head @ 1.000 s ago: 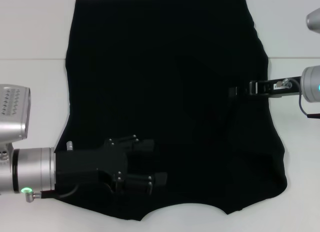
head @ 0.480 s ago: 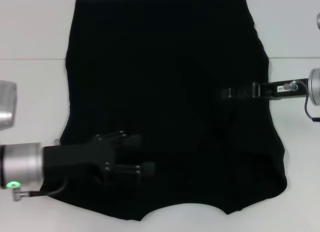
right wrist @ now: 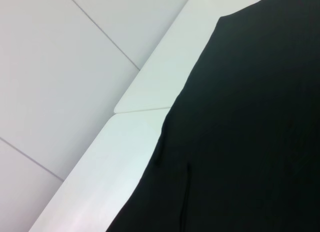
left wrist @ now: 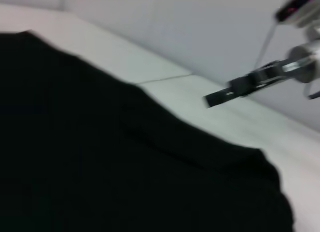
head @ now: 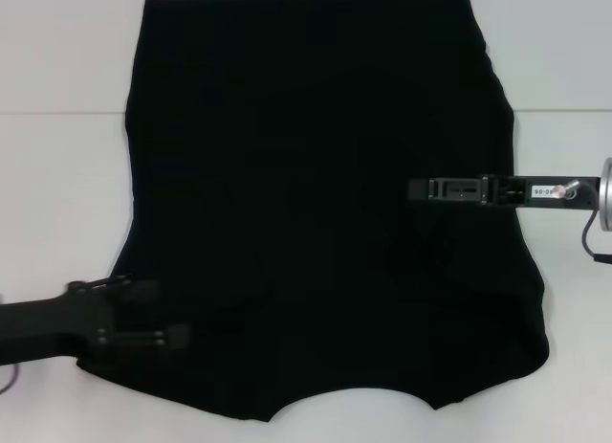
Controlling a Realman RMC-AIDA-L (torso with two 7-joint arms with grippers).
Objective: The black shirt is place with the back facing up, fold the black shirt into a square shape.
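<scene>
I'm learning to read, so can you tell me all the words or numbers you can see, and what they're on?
A small white label on the right gripper, out over the black shirt: it has printing, but it is too small to read for sure.
The black shirt: no words show on it.
The left gripper, at the shirt's near left edge: no words show.
The white table: no words.

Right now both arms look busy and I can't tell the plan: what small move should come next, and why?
Probably the left tool should settle on the black shirt's left near edge and pinch it. It sits low at that edge, near the neckline end, with sleeves apparently already folded in. The right tool reaches in from the right edge at mid-body, so a lengthwise fold looks next.
</scene>
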